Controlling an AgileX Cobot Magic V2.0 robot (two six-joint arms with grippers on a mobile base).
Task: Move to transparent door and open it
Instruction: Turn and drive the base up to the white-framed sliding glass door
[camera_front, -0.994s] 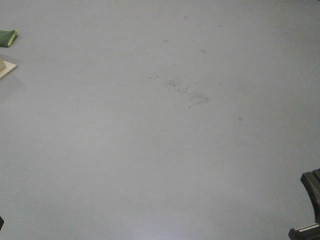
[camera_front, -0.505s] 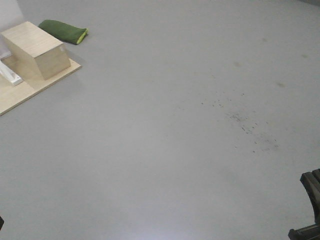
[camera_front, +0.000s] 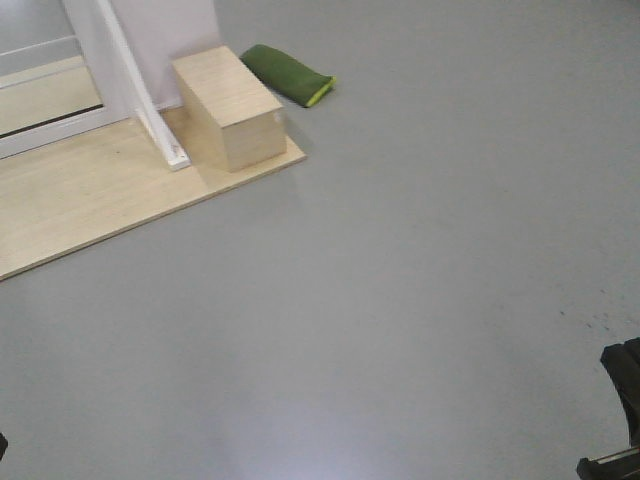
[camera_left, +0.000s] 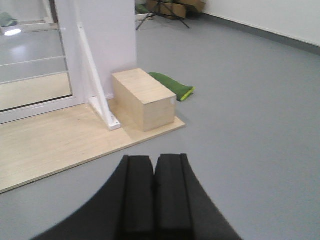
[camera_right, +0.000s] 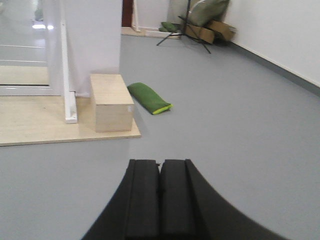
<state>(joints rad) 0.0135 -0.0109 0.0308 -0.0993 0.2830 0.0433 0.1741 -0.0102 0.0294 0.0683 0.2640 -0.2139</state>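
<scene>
Left gripper (camera_left: 154, 162) and right gripper (camera_right: 160, 164) both clenched, empty. Barred glass panel (camera_left: 32, 75) cut off at left edge, blurred.

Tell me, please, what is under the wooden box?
The box stands on a pale wooden board that lies on the grey floor. The part of the board directly beneath the box is covered, so anything there cannot be seen.
</scene>
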